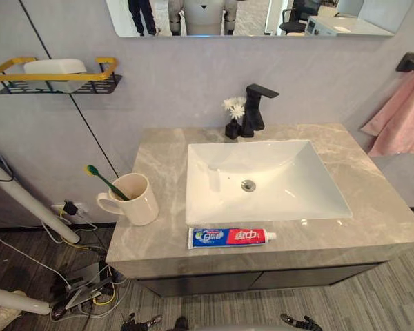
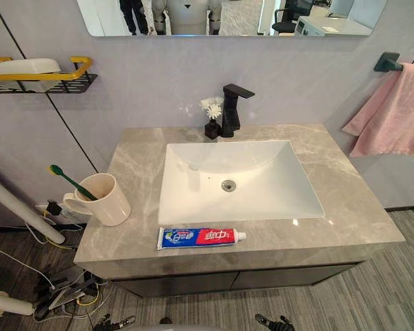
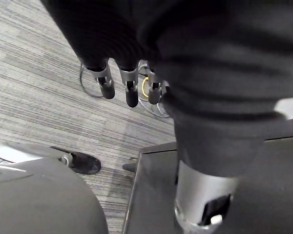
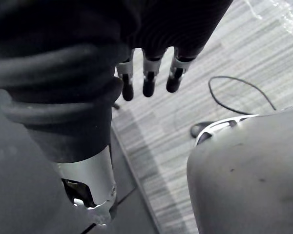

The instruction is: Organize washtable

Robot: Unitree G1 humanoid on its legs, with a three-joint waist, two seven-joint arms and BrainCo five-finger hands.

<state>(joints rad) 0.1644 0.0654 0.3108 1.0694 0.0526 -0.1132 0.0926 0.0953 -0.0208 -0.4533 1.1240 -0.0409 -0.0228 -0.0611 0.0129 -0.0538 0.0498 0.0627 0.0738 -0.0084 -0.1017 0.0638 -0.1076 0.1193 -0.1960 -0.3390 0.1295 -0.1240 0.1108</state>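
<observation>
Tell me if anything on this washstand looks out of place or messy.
The toothpaste tube lies loose on the counter in front of the sink, while the toothbrush stands in the mug. Nothing looks spilled or damaged.

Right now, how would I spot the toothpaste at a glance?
Find the grey counter with the white sink. The toothpaste lies flat on the strip in front of the sink. It is the one blue-and-red tube; the mug stands apart, to its left.

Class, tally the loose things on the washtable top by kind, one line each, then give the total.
Mug: 1
Toothbrush: 1
Toothpaste: 1
Flower vase: 1
Total: 4
</observation>
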